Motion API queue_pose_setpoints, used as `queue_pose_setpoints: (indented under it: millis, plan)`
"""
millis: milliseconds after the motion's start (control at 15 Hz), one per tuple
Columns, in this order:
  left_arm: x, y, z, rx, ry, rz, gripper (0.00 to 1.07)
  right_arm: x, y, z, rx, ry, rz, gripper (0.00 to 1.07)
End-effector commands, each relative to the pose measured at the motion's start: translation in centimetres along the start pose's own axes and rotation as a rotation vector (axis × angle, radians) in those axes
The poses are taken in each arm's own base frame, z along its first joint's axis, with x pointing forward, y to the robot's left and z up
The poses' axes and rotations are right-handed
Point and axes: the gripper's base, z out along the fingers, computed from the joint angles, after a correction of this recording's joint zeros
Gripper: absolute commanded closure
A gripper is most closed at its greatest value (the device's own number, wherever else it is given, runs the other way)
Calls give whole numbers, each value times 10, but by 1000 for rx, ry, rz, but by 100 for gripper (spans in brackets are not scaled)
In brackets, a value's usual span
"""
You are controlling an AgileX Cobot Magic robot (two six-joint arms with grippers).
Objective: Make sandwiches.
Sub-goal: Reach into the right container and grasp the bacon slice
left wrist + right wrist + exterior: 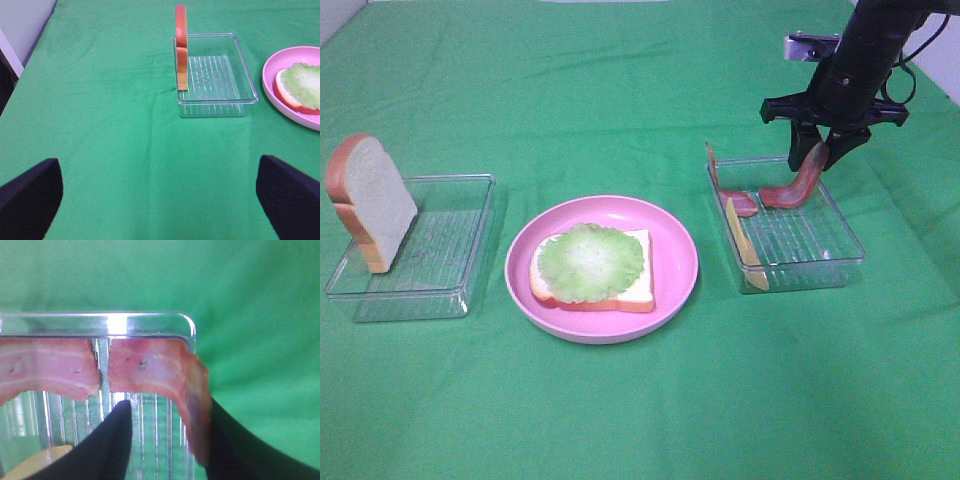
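While the right gripper (827, 153) hangs over a tray at the upper right of the frame, the sandwich (592, 268) lies at centre on a pink round plate (680, 250). It is made of one white bread slice (640, 290) lying flat with one green lettuce leaf (570, 255) on top.

The right clear tray (810, 250) holds the fillings. A yellow cheese square (745, 245) stands on edge against the tray's left wall. One bacon strip (740, 204) is propped in the rear left corner. The second bacon strip (800, 185) curls up from the floor into the gripper.

In the wrist view the black fingers (117, 440) stand partly open astride that strip's raised end. One finger is against it and the other is clear of it, so a firm hold cannot be confirmed. The tray's rear wall is just behind the strip, and the first strip is just beside it.

At the left of the frame, the left clear tray (450, 270) holds only the upright bread slice (375, 205), which leans on the tray's left wall.

The count is two bread slices, one lettuce leaf, two bacon strips, one cheese square, two trays and one plate, all on a green cloth (640, 400).

The left gripper (160, 200), seen only by its own camera, is spread wide and holds nothing. It is over bare cloth, short of the bread tray.
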Motion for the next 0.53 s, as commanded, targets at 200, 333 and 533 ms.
queue_pose_setpoints:
  millis: [200, 333, 533]
  plan:
    - [0, 0, -1, 6, -25, 0, 8, -1, -3, -3, 3, -9, -4, 78]
    - [0, 0, -1, 6, -25, 0, 8, -1, -3, -3, 10, -9, -6, 99]
    - [0, 0, -1, 6, -25, 0, 8, -1, -3, -3, 11, -8, -7, 107]
